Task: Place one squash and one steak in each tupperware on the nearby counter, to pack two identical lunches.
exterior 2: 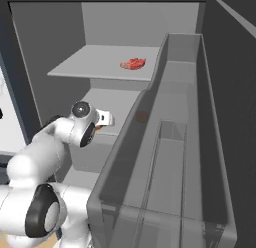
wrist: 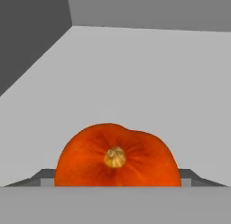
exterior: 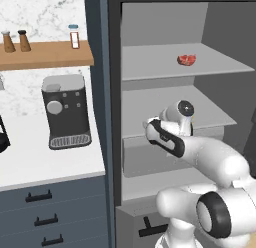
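A round orange-red squash (wrist: 115,157) rests on the grey middle shelf of the open fridge, very close in the hand view, stem facing the camera. My gripper (wrist: 116,175) straddles it, with the dark fingertips (wrist: 45,177) pressed against both of its sides. My gripper (exterior 2: 105,118) reaches in over the middle shelf, and a sliver of squash (exterior 2: 101,126) shows under it. A red steak (exterior: 187,59) (exterior 2: 133,64) lies on the shelf above. The white counter (exterior: 30,157) runs to the left of the fridge. The tupperware is out of view.
A dark coffee machine (exterior: 66,112) stands on the counter, under a wooden wall shelf (exterior: 45,54) with shakers. The open fridge door (exterior 2: 165,157) with its clear bins stands close on my right. The fridge's side wall (exterior: 102,92) borders the arm on the left.
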